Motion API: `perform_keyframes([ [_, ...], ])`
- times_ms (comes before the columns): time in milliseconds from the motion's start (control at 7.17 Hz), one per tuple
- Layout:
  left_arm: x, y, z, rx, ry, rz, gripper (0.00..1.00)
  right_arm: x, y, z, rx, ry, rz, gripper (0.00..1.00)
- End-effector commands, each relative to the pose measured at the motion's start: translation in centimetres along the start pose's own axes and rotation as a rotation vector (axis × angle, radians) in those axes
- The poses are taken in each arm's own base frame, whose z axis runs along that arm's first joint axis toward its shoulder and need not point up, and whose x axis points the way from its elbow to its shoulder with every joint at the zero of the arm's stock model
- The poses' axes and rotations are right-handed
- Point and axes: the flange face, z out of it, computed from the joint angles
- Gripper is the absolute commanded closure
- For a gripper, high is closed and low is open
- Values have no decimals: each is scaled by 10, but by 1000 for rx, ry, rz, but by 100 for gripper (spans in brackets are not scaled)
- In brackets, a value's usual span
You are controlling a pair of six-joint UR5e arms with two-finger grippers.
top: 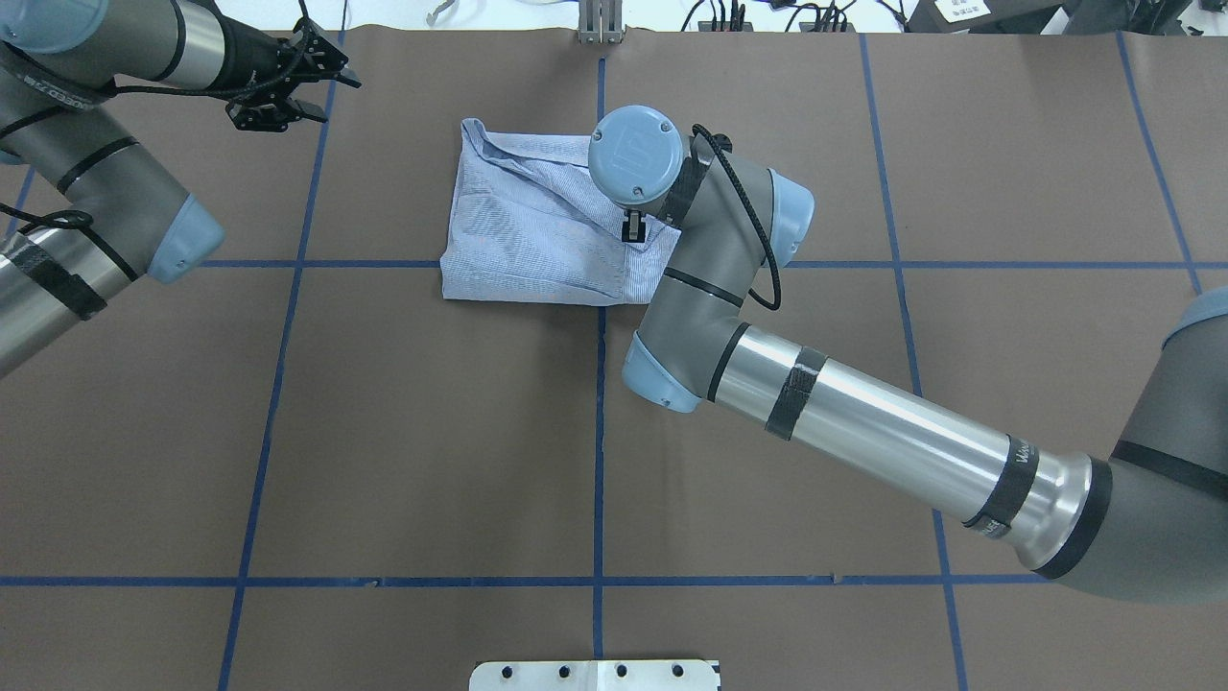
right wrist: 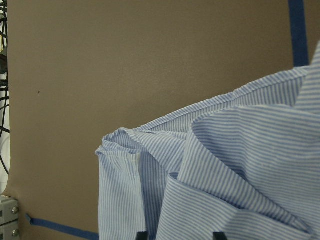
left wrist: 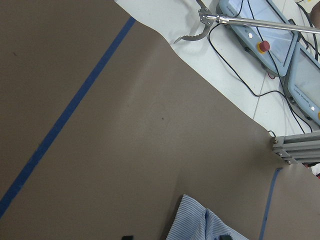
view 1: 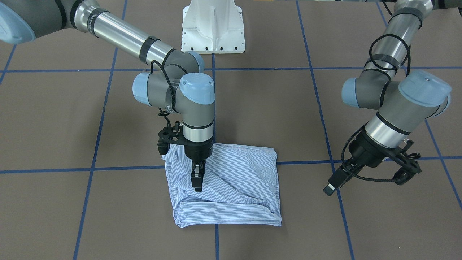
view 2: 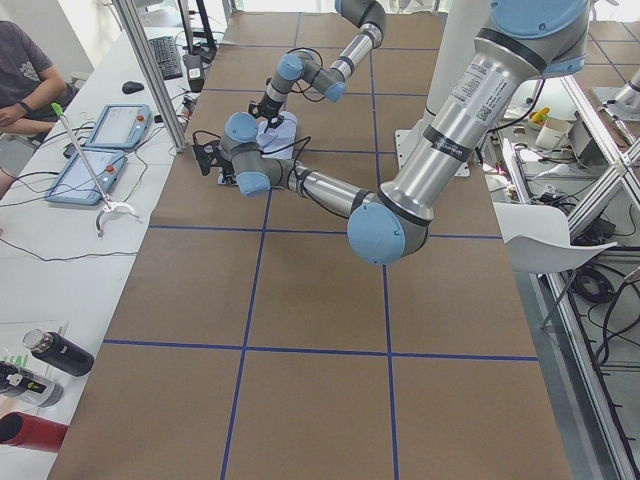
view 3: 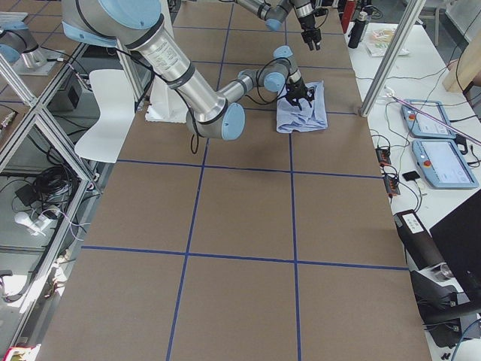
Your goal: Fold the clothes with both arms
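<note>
The light blue pinstriped shirt [view 1: 234, 180] lies folded into a rough square, seen in the overhead view [top: 528, 230] at the far middle of the table. My right gripper [view 1: 197, 186] points down at a slant onto its rumpled side [top: 631, 230]. In the right wrist view its fingertips sit apart at the bottom edge, with raised folds of shirt [right wrist: 225, 165] between them, so it looks open. My left gripper [view 1: 330, 187] hangs open above bare table, well off to the shirt's side, holding nothing. A corner of the shirt [left wrist: 195, 222] shows in the left wrist view.
The brown table cover carries a grid of blue tape lines [top: 600, 432]. The white pedestal base [view 1: 213, 29] stands at the robot's side. Beyond the far edge stand a metal post [top: 600, 24], control tablets [view 3: 436, 143] and a seated person [view 2: 20, 70].
</note>
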Motion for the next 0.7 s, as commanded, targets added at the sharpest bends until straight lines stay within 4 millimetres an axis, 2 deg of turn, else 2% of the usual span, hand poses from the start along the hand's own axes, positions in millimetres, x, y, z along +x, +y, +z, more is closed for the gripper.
perform_keyframes([
  [0, -1, 0, 0, 1, -1, -1, 35, 5, -1, 2, -12, 37, -3, 2],
  [558, 3, -1, -3, 20, 8, 1, 35, 9, -5, 8, -13, 73, -7, 10],
])
